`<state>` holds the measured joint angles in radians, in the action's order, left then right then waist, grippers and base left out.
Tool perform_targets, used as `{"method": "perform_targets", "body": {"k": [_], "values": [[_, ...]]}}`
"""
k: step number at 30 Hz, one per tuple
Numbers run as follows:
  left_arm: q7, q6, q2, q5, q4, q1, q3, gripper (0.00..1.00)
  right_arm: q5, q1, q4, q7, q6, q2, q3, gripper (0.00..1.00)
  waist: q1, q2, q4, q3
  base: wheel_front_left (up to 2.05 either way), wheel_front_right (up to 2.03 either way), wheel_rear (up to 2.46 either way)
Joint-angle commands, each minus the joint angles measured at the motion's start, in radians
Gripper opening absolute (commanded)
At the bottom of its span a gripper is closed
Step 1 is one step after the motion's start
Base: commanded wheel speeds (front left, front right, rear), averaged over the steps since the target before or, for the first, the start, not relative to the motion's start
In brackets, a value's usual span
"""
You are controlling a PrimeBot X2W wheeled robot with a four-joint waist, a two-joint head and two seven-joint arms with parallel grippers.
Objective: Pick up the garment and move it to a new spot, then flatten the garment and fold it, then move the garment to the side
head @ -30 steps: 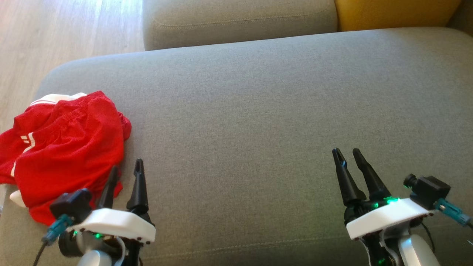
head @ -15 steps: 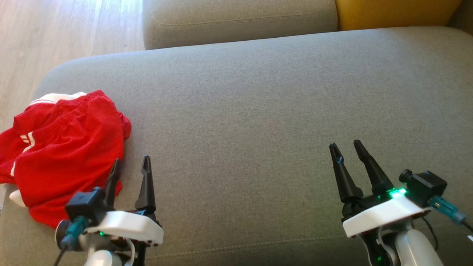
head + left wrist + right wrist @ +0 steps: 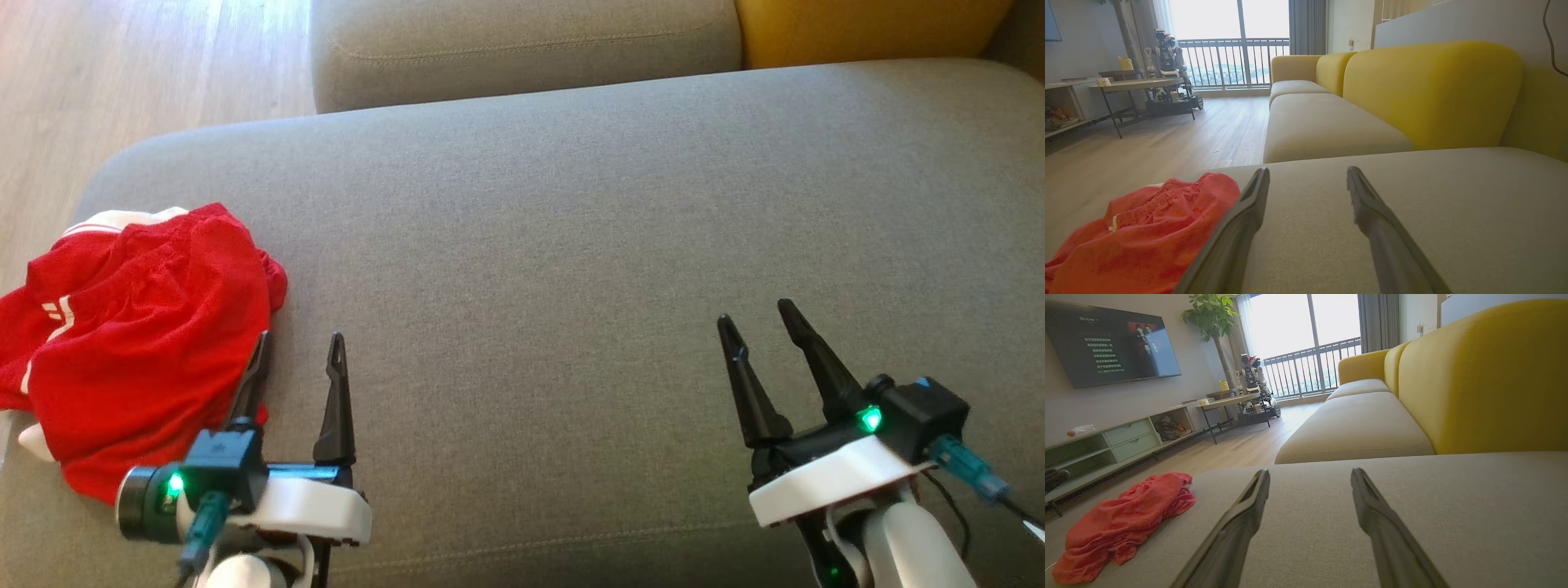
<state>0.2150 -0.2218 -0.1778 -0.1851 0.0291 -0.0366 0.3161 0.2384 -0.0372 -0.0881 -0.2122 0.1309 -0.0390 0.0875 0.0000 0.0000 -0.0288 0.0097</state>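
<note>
The red shorts (image 3: 147, 343) lie crumpled in a loose heap at the left end of the grey sofa seat (image 3: 571, 204), near its front-left corner. One side spills toward the cushion's edge above the wood floor (image 3: 122, 65). White trim (image 3: 122, 217) shows along the far edge of the heap. In the left wrist view a gathered band (image 3: 1167, 192), probably the elastic waist, runs across the top of it.

The left gripper (image 3: 300, 336) hovers low just beside the heap's right edge, with its jaws apart and nothing between them. In the head view its left finger overlaps the red cloth, but I cannot tell whether it touches. The right gripper (image 3: 753, 312) is well apart from the shorts, over bare cushion on the right, and its jaws are also apart and empty.

The cloth looks thin, light and limp, so it should drape from any hold rather than keep a shape. Neither weight nor breakage is a concern. Sports fabric of this kind is likely to be slick, and a single layer could slide out from between narrow fingers. A thicker fold or seam is the safer bite.

The gathered band looks like the best place to take hold. It is bulky enough to pinch firmly, and lifting there should let the legs hang straight for laying flat. The near right edge is closer, but a pinch there may drag the whole bundle. The soft cushion should yield, letting a fingertip press in under a fold.
</note>
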Motion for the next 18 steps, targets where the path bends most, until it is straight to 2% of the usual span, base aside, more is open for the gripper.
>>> {"method": "perform_targets", "body": {"k": [1, 10, 18], "values": [[0.015, -0.012, -0.019, 0.037, 0.044, 0.037, -0.021, 1.0, -0.038, -0.058, 0.045, -0.018, 0.0, -0.01, 0.029, 1.0, 0.0, 0.0, -0.001, -0.002, 0.0, 0.0, 0.0], [0.041, -0.043, -0.024, 0.153, 0.074, 0.032, 0.009, 1.0, -0.155, -0.06, 0.053, -0.044, 0.0, -0.011, 0.055, 1.0, 0.0, 0.0, -0.003, -0.004, 0.0, 0.0, 0.0], [0.047, -0.047, -0.022, 0.175, 0.077, 0.032, 0.011, 1.0, -0.183, -0.062, 0.053, -0.05, 0.0, -0.011, 0.053, 1.0, 0.0, 0.0, -0.001, 0.002, 0.0, 0.0, 0.0]]}}
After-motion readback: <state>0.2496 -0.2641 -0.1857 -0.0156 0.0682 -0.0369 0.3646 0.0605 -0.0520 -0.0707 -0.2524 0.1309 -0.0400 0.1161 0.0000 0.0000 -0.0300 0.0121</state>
